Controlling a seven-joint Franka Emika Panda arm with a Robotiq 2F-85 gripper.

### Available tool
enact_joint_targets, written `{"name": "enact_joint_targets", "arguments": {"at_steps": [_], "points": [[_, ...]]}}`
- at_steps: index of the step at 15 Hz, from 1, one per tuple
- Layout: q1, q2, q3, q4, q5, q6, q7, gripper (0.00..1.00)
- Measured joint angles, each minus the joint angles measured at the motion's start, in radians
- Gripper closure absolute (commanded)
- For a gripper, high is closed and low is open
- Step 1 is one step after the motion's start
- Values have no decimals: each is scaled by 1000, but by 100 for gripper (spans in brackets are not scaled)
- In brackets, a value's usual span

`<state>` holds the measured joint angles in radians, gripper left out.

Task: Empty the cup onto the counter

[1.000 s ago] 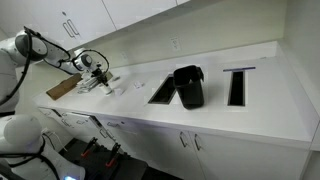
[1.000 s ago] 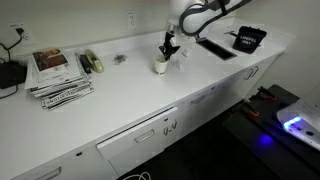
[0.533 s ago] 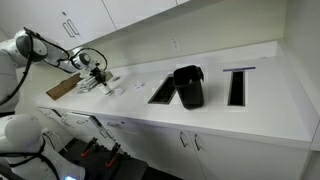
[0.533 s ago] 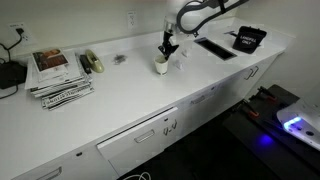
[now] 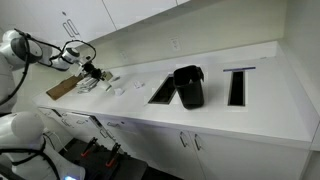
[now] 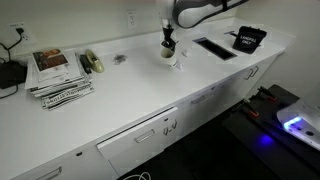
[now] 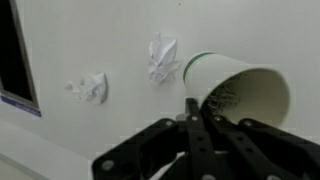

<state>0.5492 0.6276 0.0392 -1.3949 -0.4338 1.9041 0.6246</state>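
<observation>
My gripper (image 7: 192, 103) is shut on the rim of the cup (image 7: 238, 88), a small whitish cup with a green band. It holds the cup tilted above the counter (image 7: 80, 40), mouth towards the wrist camera. Two crumpled white paper bits (image 7: 162, 58) (image 7: 92, 88) lie on the counter below. In both exterior views the gripper (image 6: 168, 42) (image 5: 90, 70) holds the cup (image 6: 169, 51) raised off the counter (image 6: 120, 100) (image 5: 220, 120). A white bit (image 6: 178, 64) lies under it.
A black boxy container (image 5: 189, 86) stands between two dark cut-outs (image 5: 163, 92) (image 5: 237, 86). A wooden board (image 5: 62, 88) lies behind the gripper. A stack of magazines (image 6: 58, 72) and small objects (image 6: 93, 63) lie further along the counter.
The cup stood on the counter in the gripper; now it is lifted. Paper bits lie on the counter below it.
</observation>
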Motion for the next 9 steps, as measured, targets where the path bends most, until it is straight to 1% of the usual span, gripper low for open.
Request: {"name": "enact_joint_targets", "arguments": {"at_steps": [2,5,9], "points": [[35,9,-12,20,-95,-36,12,99],[78,38,-30,38,-218,-61,33,99],[92,93,-36,54,-316,-77,60,99]]}}
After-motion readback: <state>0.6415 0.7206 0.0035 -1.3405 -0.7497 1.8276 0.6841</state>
